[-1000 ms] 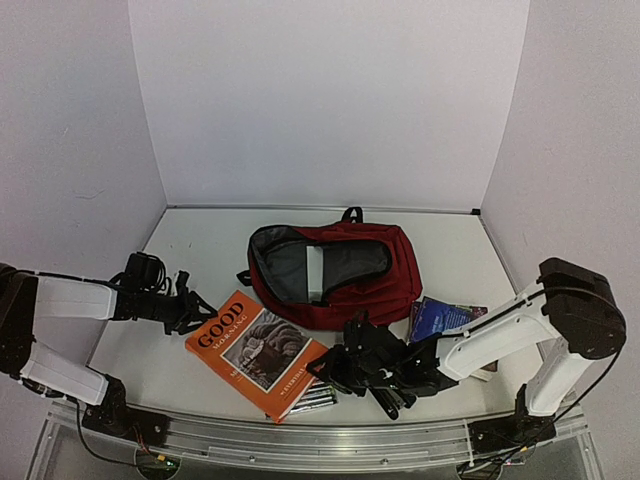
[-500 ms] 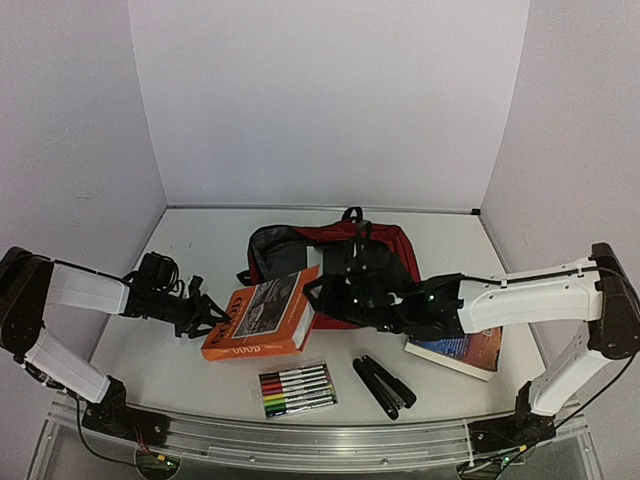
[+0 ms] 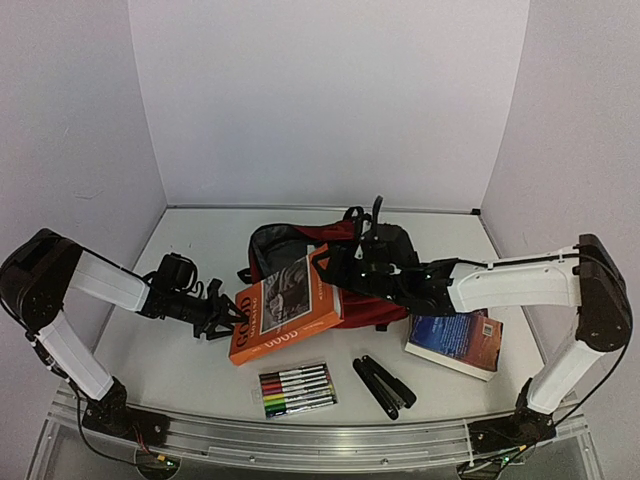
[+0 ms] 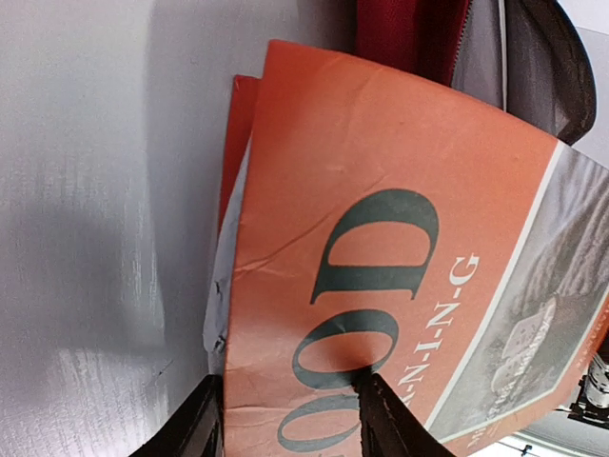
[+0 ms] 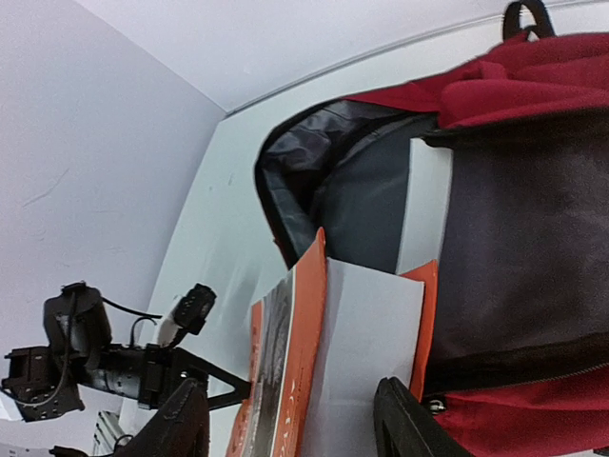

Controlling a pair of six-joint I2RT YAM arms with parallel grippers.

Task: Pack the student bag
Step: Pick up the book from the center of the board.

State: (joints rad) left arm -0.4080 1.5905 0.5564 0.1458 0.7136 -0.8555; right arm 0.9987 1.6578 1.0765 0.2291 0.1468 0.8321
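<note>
Position: student bag lay at centre frame on the table, its main compartment unzipped and gaping toward the left. Against it leaned the orange book, tilted, with its upper end at the bag's mouth and its lower-left corner at the left gripper. Its fingers sat either side of that corner; could not tell whether they pinched it. At the book's upper end the right gripper straddled the pages, fingers spread, one clear of the cover. Along the lower frame lay a marker set, a black two-part object and a blue book.
</note>
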